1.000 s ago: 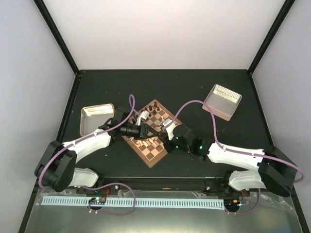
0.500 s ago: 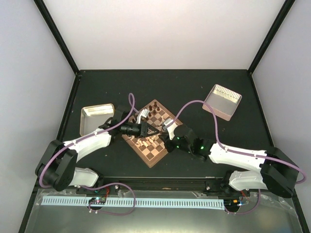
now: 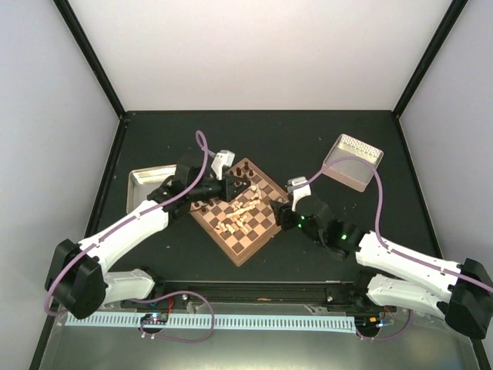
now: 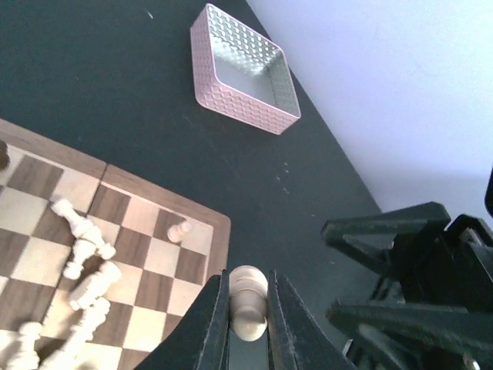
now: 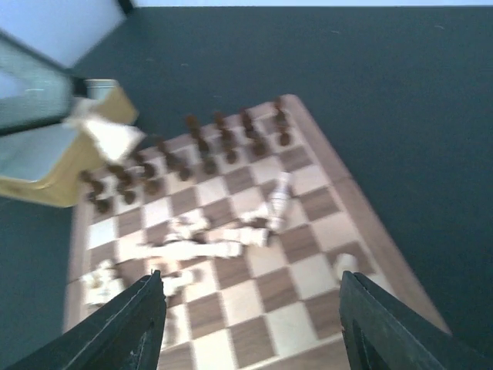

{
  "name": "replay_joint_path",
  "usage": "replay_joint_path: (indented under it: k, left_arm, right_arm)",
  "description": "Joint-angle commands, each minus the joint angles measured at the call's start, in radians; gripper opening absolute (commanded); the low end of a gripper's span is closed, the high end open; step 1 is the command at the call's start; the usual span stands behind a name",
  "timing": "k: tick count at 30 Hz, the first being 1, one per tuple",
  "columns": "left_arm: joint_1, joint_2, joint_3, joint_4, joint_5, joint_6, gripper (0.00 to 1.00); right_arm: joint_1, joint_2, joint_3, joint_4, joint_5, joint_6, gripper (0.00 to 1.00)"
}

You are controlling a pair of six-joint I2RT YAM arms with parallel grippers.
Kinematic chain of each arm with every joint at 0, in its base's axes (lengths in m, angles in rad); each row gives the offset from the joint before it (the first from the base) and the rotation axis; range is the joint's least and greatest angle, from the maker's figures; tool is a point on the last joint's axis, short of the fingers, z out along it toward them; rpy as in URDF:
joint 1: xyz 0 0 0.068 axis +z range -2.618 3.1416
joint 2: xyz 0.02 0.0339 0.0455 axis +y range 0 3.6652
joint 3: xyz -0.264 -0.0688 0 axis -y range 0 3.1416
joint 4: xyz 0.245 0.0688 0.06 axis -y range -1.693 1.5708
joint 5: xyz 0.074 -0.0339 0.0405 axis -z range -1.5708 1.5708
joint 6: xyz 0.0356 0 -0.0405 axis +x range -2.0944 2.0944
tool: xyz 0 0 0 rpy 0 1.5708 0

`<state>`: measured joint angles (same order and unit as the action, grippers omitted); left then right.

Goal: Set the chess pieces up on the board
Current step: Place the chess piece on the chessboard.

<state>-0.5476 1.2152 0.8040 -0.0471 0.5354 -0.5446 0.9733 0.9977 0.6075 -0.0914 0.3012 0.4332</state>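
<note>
The board (image 3: 248, 240) lies mid-table, turned like a diamond. Dark chess pieces (image 5: 202, 146) stand in two rows along its far side. Several pale chess pieces (image 5: 208, 247) lie toppled in a heap at its middle, and one pale pawn (image 5: 345, 264) stands near the right rim. My left gripper (image 4: 248, 289) is shut on a pale piece (image 4: 248, 310), held above the board's far-left part. My right gripper (image 5: 253, 281) is open and empty, above the board's near right side. From above, the left gripper (image 3: 235, 185) is over the board's far-left part and the right gripper (image 3: 279, 213) is at its right edge.
A shallow yellowish tray (image 3: 148, 187) sits left of the board, under the left arm. A pinkish bin (image 3: 353, 162) stands at the back right, also seen as the pinkish bin (image 4: 243, 71). The right arm's black fingers (image 4: 408, 254) are close to the left gripper's right.
My left gripper shut on a pale piece and lifted it toward the board's far side. My right gripper opened and drew back to the right, off the board's middle.
</note>
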Motion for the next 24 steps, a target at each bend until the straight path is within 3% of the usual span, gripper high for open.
replay_joint_path:
  k: [1, 6, 12, 24]
  left_arm:
    - [-0.082, 0.028, 0.089, -0.118, -0.220, 0.141, 0.02]
    - [-0.194, 0.131, 0.140, -0.192, -0.373, 0.193, 0.02]
    - [-0.319, 0.255, 0.181, -0.228, -0.465, 0.220, 0.02]
    - [-0.433, 0.447, 0.257, -0.248, -0.532, 0.228, 0.02]
  right_arm:
    - [-0.076, -0.007, 0.038, -0.165, 0.123, 0.168, 0.63]
    - [-0.229, -0.012, 0.030, -0.275, 0.052, 0.336, 0.63]
    - [-0.382, -0.038, -0.063, -0.265, -0.093, 0.423, 0.62]
    - [-0.401, -0.038, -0.115, -0.239, -0.142, 0.432, 0.62]
